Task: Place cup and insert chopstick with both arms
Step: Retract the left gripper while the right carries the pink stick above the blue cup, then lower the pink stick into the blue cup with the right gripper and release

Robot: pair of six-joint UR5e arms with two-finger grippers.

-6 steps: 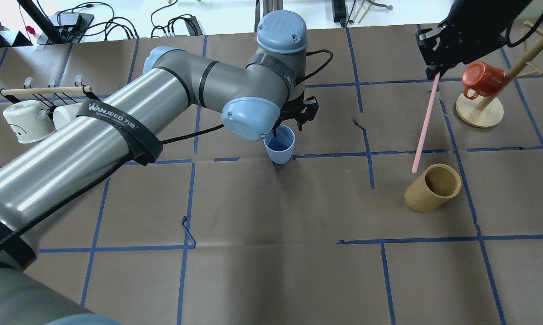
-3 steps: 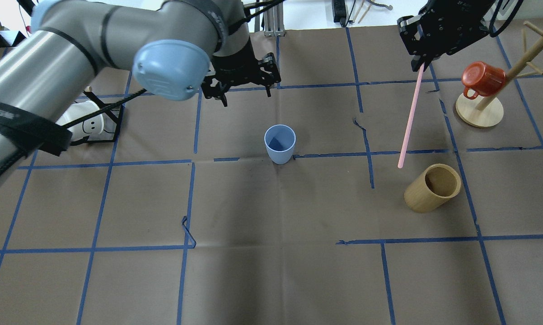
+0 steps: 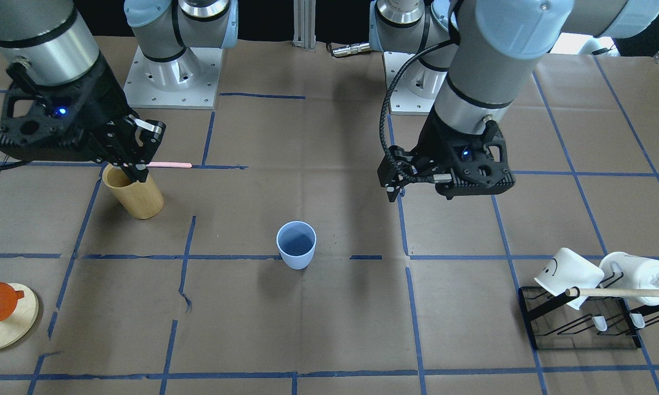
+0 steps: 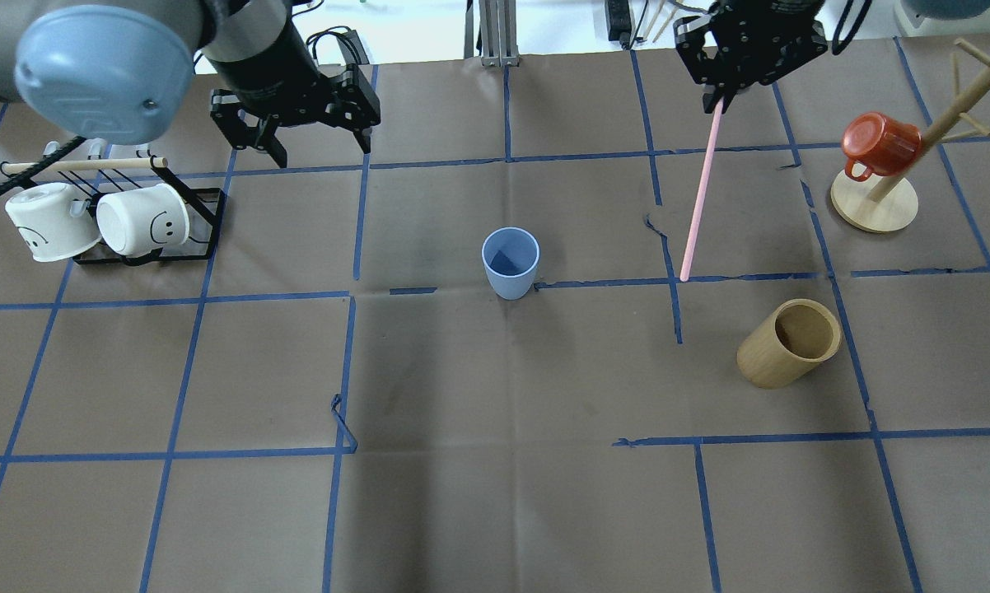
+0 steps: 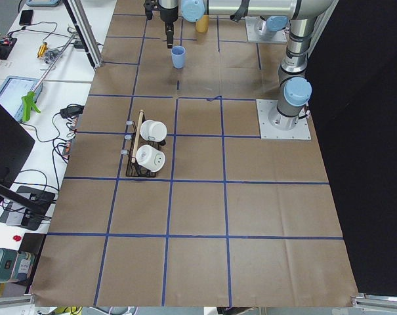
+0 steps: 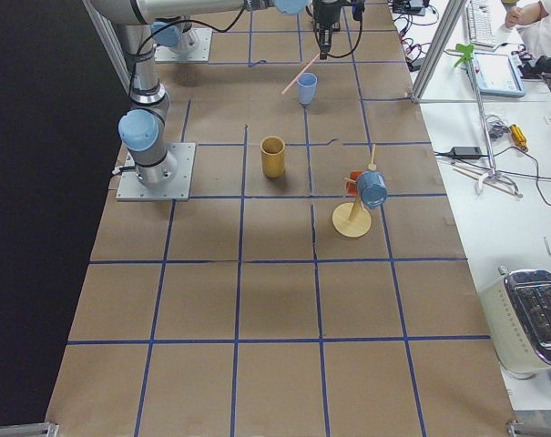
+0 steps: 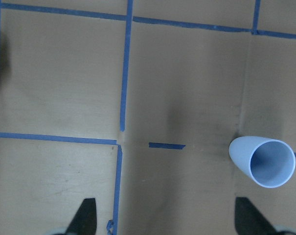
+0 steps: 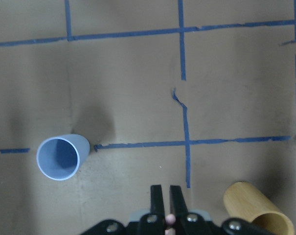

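Note:
The light blue cup [image 4: 510,262] stands upright and alone at the table's middle; it also shows in the front view [image 3: 296,244], the left wrist view [image 7: 262,161] and the right wrist view [image 8: 59,157]. My left gripper [image 4: 322,148] is open and empty, raised far back and left of the cup. My right gripper [image 4: 717,103] is shut on one pink chopstick [image 4: 698,198], which hangs slanted from the jaws. Its lower tip is to the right of the cup. The gripper [image 8: 166,196] shows the stick end-on between its fingers.
A tan bamboo cylinder [image 4: 790,342] stands right of the cup, near the chopstick's tip. A wooden mug tree [image 4: 874,198] with a red mug [image 4: 878,142] is at the far right. A black rack [image 4: 203,218] with two white mugs is at the far left.
My left gripper has left the cup and drawn back to the far left, open. My right gripper has carried the chopstick leftward, toward the cup.

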